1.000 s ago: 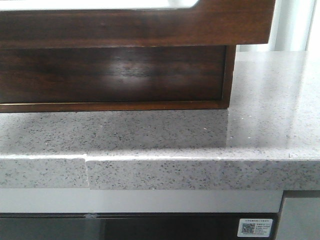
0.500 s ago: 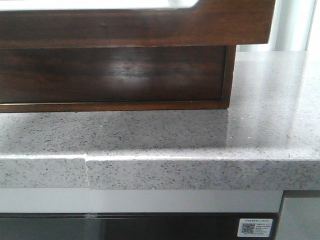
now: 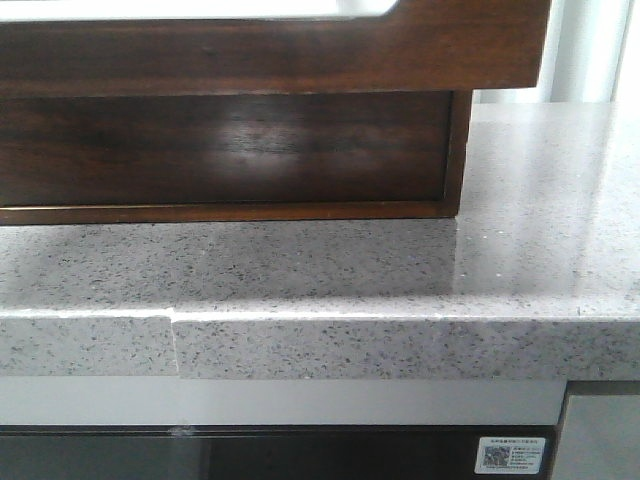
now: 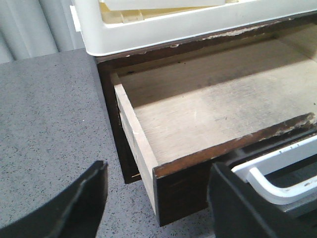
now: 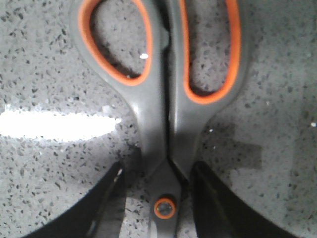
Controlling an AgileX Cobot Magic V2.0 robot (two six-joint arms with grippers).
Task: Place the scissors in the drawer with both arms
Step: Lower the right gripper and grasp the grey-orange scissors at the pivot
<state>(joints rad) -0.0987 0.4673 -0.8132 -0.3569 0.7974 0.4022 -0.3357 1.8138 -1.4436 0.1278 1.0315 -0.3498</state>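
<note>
The scissors (image 5: 163, 99), with grey handles lined in orange, lie flat on the speckled counter (image 5: 44, 163). My right gripper (image 5: 157, 169) is open low over them, one finger on each side of the neck just above the orange pivot (image 5: 165, 208). The drawer (image 4: 223, 104) is pulled out; its bare wooden inside is empty. My left gripper (image 4: 158, 171) is open, and the drawer's dark front corner (image 4: 181, 193) sits between its fingers without touching them. In the front view the glossy dark-brown drawer front (image 3: 270, 50) fills the top. Neither gripper shows there.
A white plastic rack (image 4: 163, 25) sits on top of the cabinet above the drawer. A white handle-like part (image 4: 277, 186) lies beside the drawer front. The cabinet body (image 3: 230, 150) stands on the grey counter (image 3: 540, 200), whose front edge (image 3: 300, 345) runs across the view.
</note>
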